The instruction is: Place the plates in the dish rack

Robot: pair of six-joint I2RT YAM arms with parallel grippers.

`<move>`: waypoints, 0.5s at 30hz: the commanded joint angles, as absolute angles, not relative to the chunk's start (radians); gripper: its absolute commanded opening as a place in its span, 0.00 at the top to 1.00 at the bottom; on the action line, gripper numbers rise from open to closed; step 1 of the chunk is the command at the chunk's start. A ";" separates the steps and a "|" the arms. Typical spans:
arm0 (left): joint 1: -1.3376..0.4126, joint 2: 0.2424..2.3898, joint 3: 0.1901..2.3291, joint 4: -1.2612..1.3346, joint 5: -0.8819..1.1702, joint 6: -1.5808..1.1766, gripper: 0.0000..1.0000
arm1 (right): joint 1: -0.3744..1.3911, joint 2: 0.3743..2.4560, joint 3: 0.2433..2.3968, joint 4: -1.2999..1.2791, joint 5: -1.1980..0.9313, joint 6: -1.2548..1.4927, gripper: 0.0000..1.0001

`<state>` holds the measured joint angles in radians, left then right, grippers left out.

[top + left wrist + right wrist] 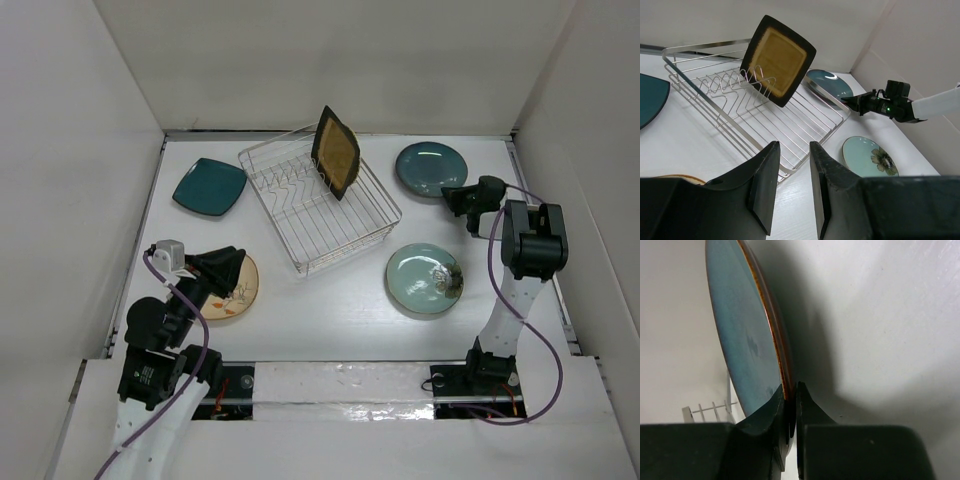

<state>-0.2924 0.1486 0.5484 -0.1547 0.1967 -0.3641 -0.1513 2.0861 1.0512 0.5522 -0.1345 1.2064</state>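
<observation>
Our right tool (791, 407) seems clamped on the rim of the dark blue-grey plate (737, 325); we should lift slowly, edgewise, toward the dish rack (300, 215). Meanwhile our left tool (792, 175) stands narrow, empty.

Robot lab cell: white walled-in table (330, 320), two bolted arms (525, 245).

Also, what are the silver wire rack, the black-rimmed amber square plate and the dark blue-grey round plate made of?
Silver wire dish rack: looks like metal, chromed or polished steel; thin bright rods. Black-rimmed amber square plate: probably glazed ceramic; mottled amber face, dark rim. Dark blue-grey round plate: likely glazed stoneware; soft sheen, brown edge; melamine not excluded.
</observation>
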 commanded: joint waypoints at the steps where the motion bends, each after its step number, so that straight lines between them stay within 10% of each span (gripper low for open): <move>1: -0.287 0.163 0.565 -0.115 0.189 -0.354 0.72 | -0.150 2.065 1.025 0.627 -0.129 1.224 1.00; 15: -0.287 0.143 0.561 -0.114 0.190 -0.362 0.72 | 0.009 1.392 0.936 0.581 0.296 0.812 1.00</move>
<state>-0.2920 0.1539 0.5484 -0.1551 0.1955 -0.3645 -0.0654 1.5673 0.8509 0.3676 0.1585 0.9634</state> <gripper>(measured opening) 0.283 0.132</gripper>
